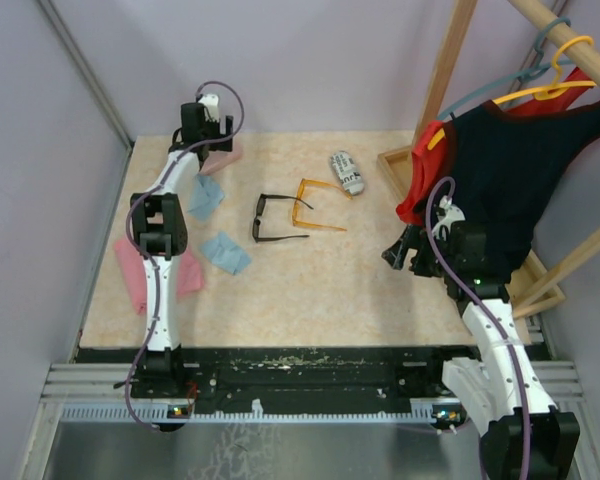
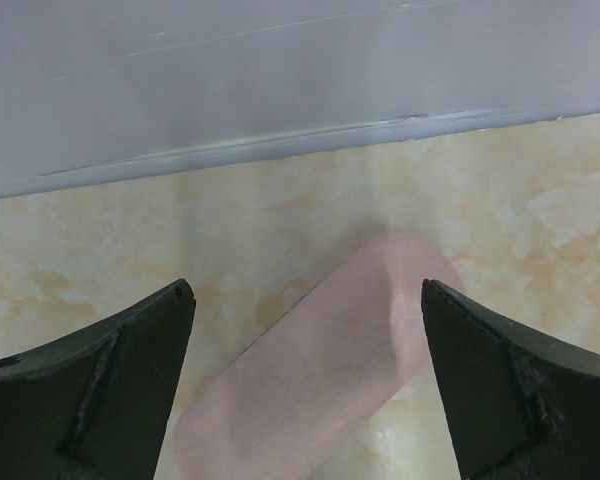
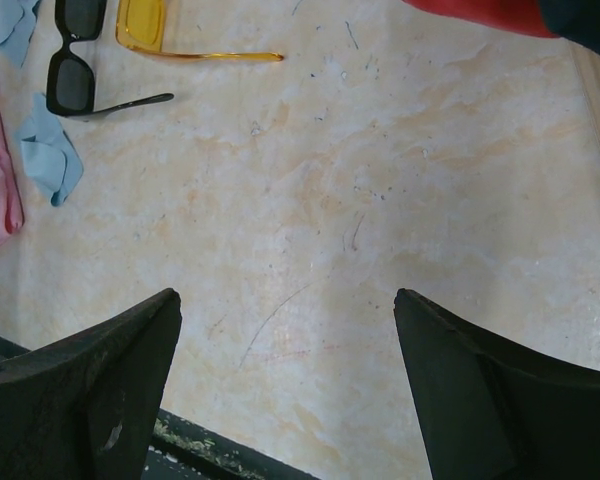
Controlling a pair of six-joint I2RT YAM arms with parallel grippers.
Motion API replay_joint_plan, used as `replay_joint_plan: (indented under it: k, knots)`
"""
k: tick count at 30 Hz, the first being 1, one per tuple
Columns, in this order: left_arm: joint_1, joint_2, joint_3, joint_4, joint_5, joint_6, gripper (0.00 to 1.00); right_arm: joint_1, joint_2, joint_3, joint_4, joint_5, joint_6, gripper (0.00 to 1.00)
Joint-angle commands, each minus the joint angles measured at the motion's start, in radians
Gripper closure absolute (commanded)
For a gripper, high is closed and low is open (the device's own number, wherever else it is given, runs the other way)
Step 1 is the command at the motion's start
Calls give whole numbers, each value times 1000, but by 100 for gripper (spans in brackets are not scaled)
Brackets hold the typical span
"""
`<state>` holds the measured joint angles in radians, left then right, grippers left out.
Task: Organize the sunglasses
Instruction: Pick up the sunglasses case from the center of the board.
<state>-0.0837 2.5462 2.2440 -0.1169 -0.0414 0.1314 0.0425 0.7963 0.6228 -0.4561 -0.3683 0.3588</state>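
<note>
Two pairs of sunglasses lie mid-table with arms unfolded: the black-framed pair (image 1: 265, 220) and, just to its right, the orange translucent pair (image 1: 315, 203). The right wrist view catches both at its top left, the black pair (image 3: 75, 70) and the orange pair (image 3: 170, 35). My left gripper (image 1: 208, 140) hangs open at the far left of the table over the pink oblong case (image 2: 325, 355), which lies between its fingers (image 2: 130, 380) without touching them. My right gripper (image 1: 400, 255) is open above bare table at the right, well away from both pairs.
A black-and-white printed case (image 1: 346, 172) lies at the back centre. Two light blue cloths (image 1: 225, 252) and a pink cloth (image 1: 140, 272) sit on the left. Red and dark garments (image 1: 500, 160) hang from a wooden rack (image 1: 450, 70) at the right.
</note>
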Motion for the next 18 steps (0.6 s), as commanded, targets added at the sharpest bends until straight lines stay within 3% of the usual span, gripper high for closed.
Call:
replay_joint_plan:
  k: [1, 18]
  knots:
    - [27, 28, 65, -57, 86, -4, 0, -9, 8, 17, 53, -13, -18, 12]
    - [54, 71, 81, -185, 206, -18, 0, -9, 30, 17, 60, -18, -21, 12]
